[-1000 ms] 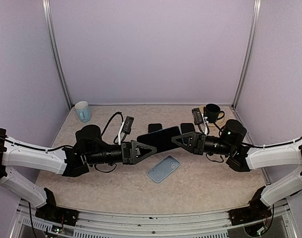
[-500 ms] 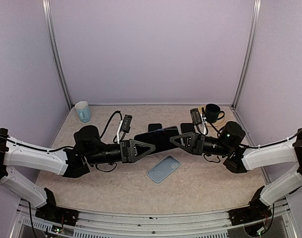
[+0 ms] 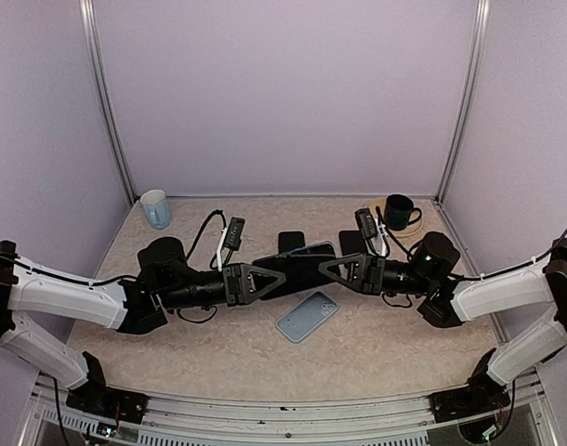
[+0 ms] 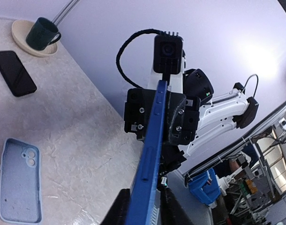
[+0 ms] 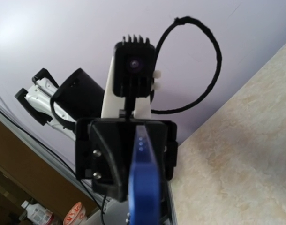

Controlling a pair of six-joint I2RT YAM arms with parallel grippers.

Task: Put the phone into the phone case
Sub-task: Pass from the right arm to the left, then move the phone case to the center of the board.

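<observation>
The phone (image 3: 302, 264) hangs above the middle of the table, held at its right end. It looks dark from above and shows a blue edge (image 4: 152, 150) in the left wrist view and again (image 5: 144, 180) in the right wrist view. My left gripper (image 3: 280, 276) is closing on its left end, with a finger on each side of the blue edge (image 4: 144, 206). On the right end, my right gripper (image 3: 324, 268) is shut on it (image 5: 145, 208). The light blue phone case (image 3: 307, 317) lies open side up on the table just below (image 4: 18, 180).
Two dark phones (image 3: 291, 241) (image 3: 350, 241) lie behind the held one; one shows in the left wrist view (image 4: 14, 72). A pale blue mug (image 3: 155, 208) stands back left. A dark green mug (image 3: 398, 212) on a coaster stands back right. Purple walls enclose the table.
My left gripper is closing from wide open onto the phone's left end. The right gripper has kept its grip, and both arms have shifted slightly left.
</observation>
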